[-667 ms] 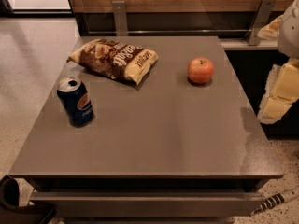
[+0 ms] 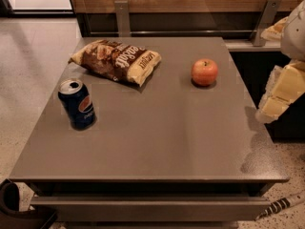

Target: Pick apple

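Red-orange apple (image 2: 205, 72), upright, far-right tabletop (image 2: 167, 128), end effector (image 2: 274, 104) beyond right edge

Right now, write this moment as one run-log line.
apple on table, ungrasped | tool by table's right edge, apart from apple

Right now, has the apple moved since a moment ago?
No. The apple keeps the same gap from the chip bag on the table; the pincer hangs beyond the table's right edge, apart from the apple.

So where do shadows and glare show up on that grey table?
Camera view: the small round red-orange apple sits on a short dark shadow; the grey tabletop carries a soft pale sheen down its middle; the pale gripper, beside the table's right side, throws a blotchy shadow onto that edge.
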`<state>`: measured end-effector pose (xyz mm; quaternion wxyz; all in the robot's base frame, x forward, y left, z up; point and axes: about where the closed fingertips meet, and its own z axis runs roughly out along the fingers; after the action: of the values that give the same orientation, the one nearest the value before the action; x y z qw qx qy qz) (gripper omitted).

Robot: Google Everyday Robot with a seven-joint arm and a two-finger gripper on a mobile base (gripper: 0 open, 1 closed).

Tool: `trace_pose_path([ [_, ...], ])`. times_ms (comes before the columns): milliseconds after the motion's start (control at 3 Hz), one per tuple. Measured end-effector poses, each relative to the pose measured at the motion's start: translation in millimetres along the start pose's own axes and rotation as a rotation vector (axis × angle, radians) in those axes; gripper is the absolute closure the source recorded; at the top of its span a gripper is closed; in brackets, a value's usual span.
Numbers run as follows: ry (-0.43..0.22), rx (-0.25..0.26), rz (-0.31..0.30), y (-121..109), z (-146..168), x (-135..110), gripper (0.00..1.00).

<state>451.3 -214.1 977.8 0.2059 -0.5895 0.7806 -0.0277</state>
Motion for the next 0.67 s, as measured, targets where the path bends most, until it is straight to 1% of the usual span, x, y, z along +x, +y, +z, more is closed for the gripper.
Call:
trace_pose_path([
  [333,-0.232,0.005,0.141,-19.6,51.5,8.9,0.00],
  [667,-0.424,0.048,0.246,-45.3,79.3,5.2,0.00],
])
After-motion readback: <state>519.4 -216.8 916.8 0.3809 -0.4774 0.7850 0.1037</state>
